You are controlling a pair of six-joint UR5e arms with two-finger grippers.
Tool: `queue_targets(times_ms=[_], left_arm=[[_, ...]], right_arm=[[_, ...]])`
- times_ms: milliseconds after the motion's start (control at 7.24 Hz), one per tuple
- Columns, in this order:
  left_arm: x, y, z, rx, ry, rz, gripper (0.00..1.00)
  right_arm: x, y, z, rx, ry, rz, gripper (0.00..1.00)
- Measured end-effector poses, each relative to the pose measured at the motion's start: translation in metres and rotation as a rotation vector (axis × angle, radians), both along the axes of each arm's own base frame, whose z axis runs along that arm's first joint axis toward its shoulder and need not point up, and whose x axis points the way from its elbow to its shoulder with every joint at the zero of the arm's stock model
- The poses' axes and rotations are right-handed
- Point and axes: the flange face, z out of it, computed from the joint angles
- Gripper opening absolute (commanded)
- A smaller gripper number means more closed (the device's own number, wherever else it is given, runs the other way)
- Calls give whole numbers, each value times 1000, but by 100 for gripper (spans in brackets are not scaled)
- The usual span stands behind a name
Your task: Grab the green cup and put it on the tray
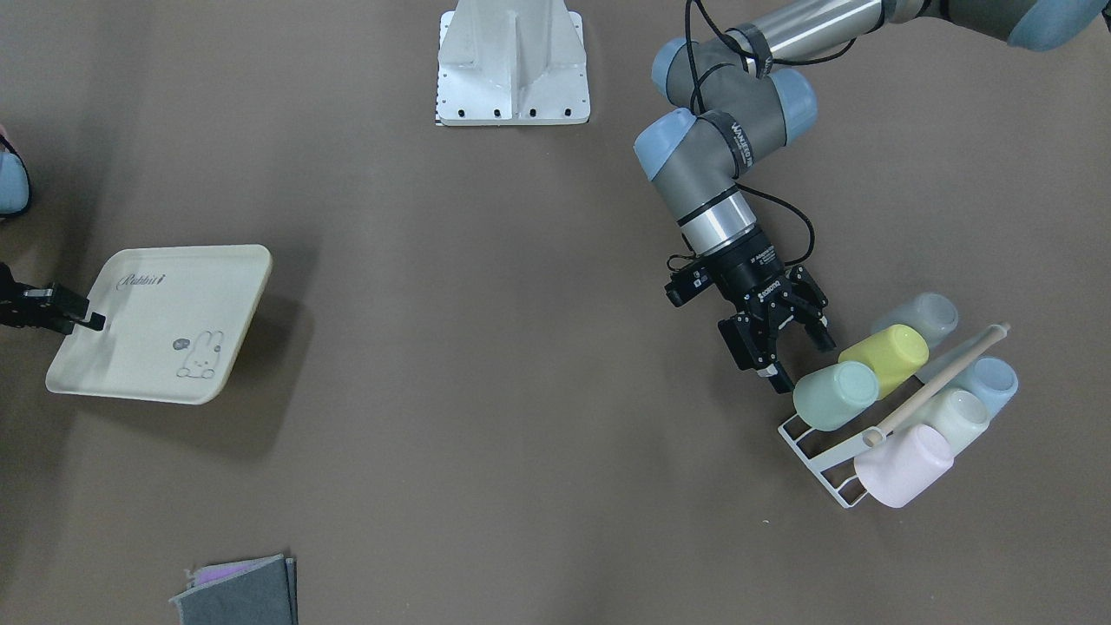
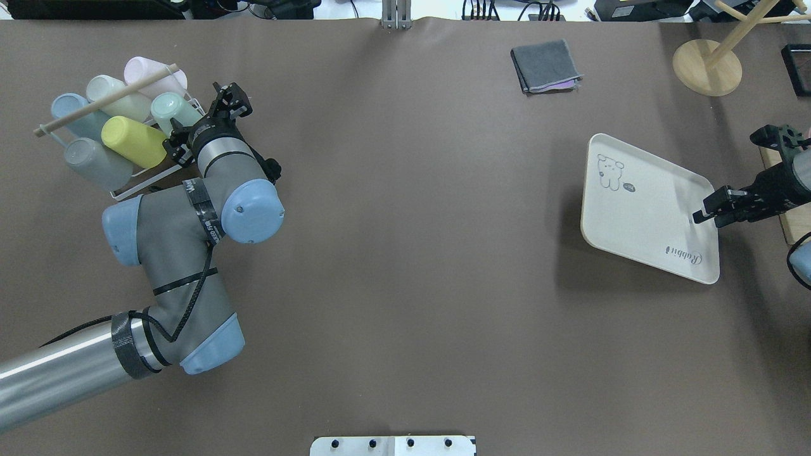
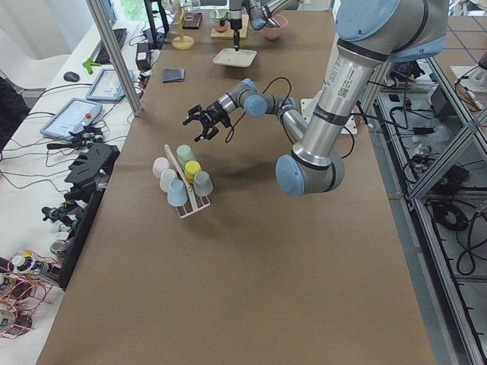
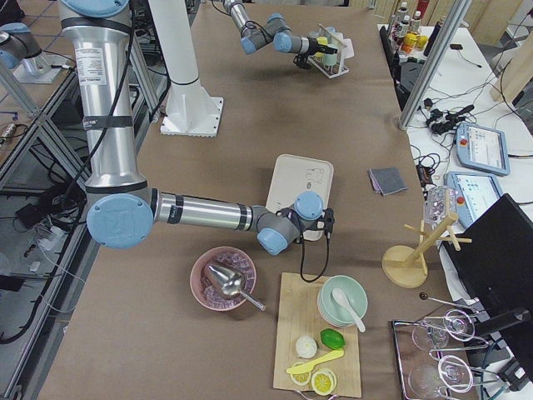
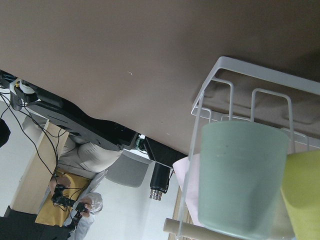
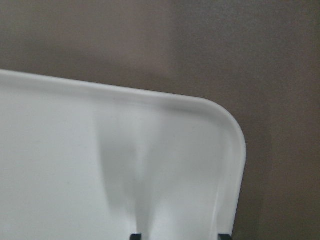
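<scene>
The green cup [image 1: 835, 395] hangs tilted on a white wire rack [image 1: 811, 447], next to a yellow cup [image 1: 885, 356]; it also shows in the overhead view [image 2: 172, 107] and fills the lower right of the left wrist view [image 5: 240, 175]. My left gripper [image 1: 803, 358] is open and empty, just beside the green cup without touching it. The cream tray [image 1: 165, 330] with the bunny drawing sits far off at the other end [image 2: 646, 209]. My right gripper [image 1: 91, 321] is part open at the tray's rim, a shadow beneath.
The rack also holds pale grey-blue, white and pink cups [image 1: 903, 464] under a wooden bar [image 1: 942, 382]. A folded grey cloth [image 2: 545, 65] and a wooden stand [image 2: 706, 66] lie at the far edge. A cutting board and pink bowl [image 4: 223, 279] lie past the tray.
</scene>
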Motion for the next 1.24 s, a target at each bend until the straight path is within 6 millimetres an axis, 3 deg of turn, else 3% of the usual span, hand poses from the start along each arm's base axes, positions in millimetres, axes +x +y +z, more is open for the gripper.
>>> queue_targets(times_ms=[276, 691, 967, 1243], left_arm=[[14, 13, 17, -8, -31, 24, 99], [28, 30, 52, -33, -81, 54, 99], [29, 29, 64, -17, -135, 47, 99], [31, 23, 77, 20, -200, 21, 99]], right_arm=[[0, -1, -2, -4, -5, -2, 61], [15, -6, -2, -36, -15, 13, 61], [19, -6, 1, -48, -15, 17, 61], [20, 2, 16, -61, 8, 16, 59]])
